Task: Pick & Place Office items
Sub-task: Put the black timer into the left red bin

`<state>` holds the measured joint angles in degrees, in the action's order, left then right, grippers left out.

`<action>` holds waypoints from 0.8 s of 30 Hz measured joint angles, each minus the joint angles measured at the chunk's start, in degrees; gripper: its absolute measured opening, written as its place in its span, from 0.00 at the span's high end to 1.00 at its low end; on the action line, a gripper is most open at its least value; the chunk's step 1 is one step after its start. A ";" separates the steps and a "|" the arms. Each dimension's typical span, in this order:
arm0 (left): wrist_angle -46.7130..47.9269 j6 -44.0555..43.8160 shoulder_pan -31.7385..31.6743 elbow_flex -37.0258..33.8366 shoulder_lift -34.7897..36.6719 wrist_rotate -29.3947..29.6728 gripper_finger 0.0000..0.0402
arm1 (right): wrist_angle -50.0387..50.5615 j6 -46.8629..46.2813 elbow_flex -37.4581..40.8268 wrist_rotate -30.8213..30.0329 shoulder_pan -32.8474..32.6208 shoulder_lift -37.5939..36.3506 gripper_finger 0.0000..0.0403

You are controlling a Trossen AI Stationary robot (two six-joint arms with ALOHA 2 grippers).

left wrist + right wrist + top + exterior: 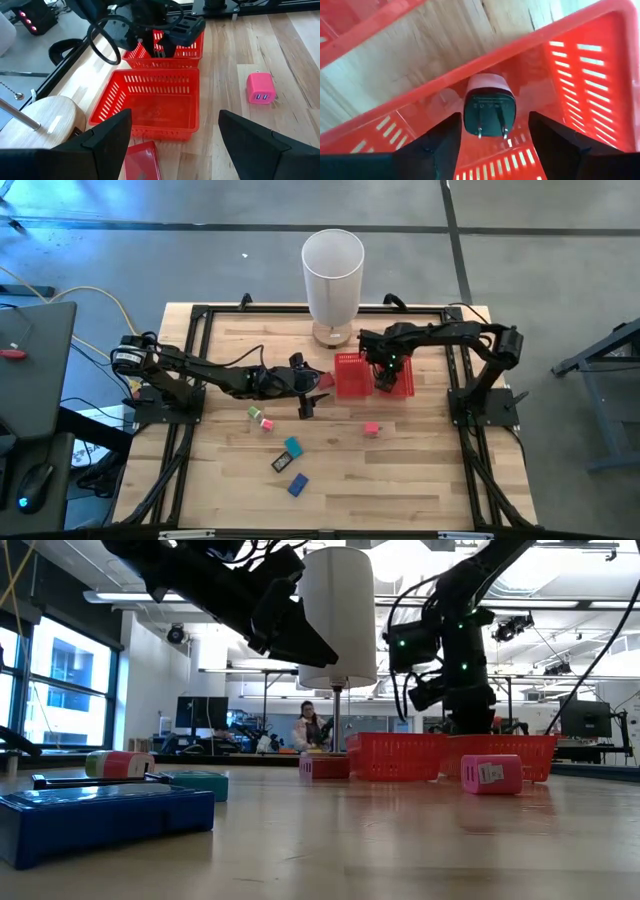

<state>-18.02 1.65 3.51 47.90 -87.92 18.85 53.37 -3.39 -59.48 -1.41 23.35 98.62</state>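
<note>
Two red mesh baskets stand at the table's middle, below a tall white cylinder [332,275]. My right gripper [385,372] is open over the right basket. A black plug-in charger [489,109] lies in that basket between the fingers and apart from them, prongs up. My left gripper [305,388] is open, raised above the table just left of the baskets. A flat red piece [142,161] lies on the table below it. A pink charger [372,428] and pink-green [258,416], teal [292,446], black-white [281,464] and blue [298,484] pieces lie on the table.
The left basket [160,107] shows nothing inside. The cylinder's round wooden base [47,117] stands close behind the baskets. Black frame rails [190,370] run along the table's left, right and far sides. A person [310,728] sits far off in the room.
</note>
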 joint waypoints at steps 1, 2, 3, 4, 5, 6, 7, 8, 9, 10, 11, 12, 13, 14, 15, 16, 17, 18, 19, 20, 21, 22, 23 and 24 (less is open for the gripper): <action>0.00 0.00 0.00 0.00 0.00 0.00 0.28 | 0.13 0.03 0.00 0.08 0.00 -0.17 0.46; 0.00 0.00 0.00 0.00 0.00 0.00 0.28 | 0.20 0.07 0.00 -0.02 0.00 -0.41 0.46; 0.00 0.00 0.00 0.00 0.00 0.00 0.28 | 0.34 0.08 0.00 -0.04 0.00 -0.72 0.45; 0.00 0.02 0.00 0.00 0.00 0.00 0.28 | 0.55 0.10 0.00 0.09 0.00 -1.15 0.45; 0.00 0.00 0.00 0.00 0.00 0.00 0.28 | 0.76 0.10 0.00 0.04 0.00 -1.63 0.45; 0.00 0.00 0.00 0.00 0.00 0.00 0.28 | 0.84 0.08 0.00 -0.10 0.00 -2.07 0.46; 0.00 0.01 0.00 0.00 0.00 0.00 0.28 | 0.88 0.05 0.00 -0.15 0.00 -2.64 0.46; 0.00 0.01 0.00 0.00 0.00 0.00 0.28 | 0.95 0.06 0.00 -0.13 0.01 -3.36 0.46; 0.00 0.02 0.00 0.00 0.00 0.00 0.28 | 1.02 0.07 0.00 -0.13 0.00 -4.16 0.46; 0.00 0.02 0.00 0.00 0.00 0.00 0.28 | 1.19 0.08 0.00 -0.15 0.00 -4.94 0.46; 0.00 0.02 0.00 0.00 0.00 0.00 0.28 | 1.49 0.03 0.00 -0.11 0.00 -5.74 0.46; 0.00 0.02 0.00 0.00 0.00 0.00 0.28 | 1.82 -0.18 0.00 -0.12 0.00 -6.60 0.46; 0.00 0.02 0.00 0.00 0.00 0.00 0.28 | 2.10 -0.75 0.00 -0.13 0.00 -7.49 0.46; 0.00 0.02 0.00 0.00 0.00 -0.01 0.28 | 2.24 -1.24 0.00 -0.11 0.00 -8.33 0.46; 0.00 0.02 0.00 0.00 0.00 0.00 0.28 | 2.32 -1.36 0.00 -0.07 0.00 -9.17 0.46; 0.00 0.02 0.00 0.00 0.00 0.00 0.28 | 2.57 -1.47 0.00 0.04 -0.08 -10.01 0.46; 0.00 0.04 0.00 0.00 0.00 0.00 0.28 | 2.91 -1.49 0.00 0.01 -0.08 -10.88 0.46; 0.00 0.04 0.00 0.00 0.00 -0.01 0.28 | 3.19 -1.51 0.00 -0.04 -0.07 -11.82 0.46; 0.00 0.06 0.00 0.00 0.00 0.00 0.28 | 3.30 -1.53 0.00 -0.02 -0.09 -12.70 0.46; 0.01 0.22 0.00 0.00 0.00 0.00 0.28 | 3.31 -1.71 -0.01 0.06 -0.09 -13.57 0.46; 0.02 0.64 0.00 0.00 0.00 0.00 0.28 | 3.33 -2.36 -0.02 0.08 -0.09 -14.46 0.46; 0.03 1.26 0.00 0.00 0.00 0.00 0.28 | 3.31 -3.15 -0.02 0.05 -0.09 -15.35 0.46; 0.10 1.92 0.00 0.00 0.00 0.00 0.28 | 3.29 -4.07 -0.02 0.07 -0.09 -16.27 0.46; 0.21 2.67 0.07 0.00 0.00 0.00 0.28 | 3.30 -4.67 -0.02 0.07 -0.09 -17.17 0.46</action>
<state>-17.81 4.32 3.58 47.90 -87.92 18.85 56.67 -8.06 -59.51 -1.34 23.27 81.46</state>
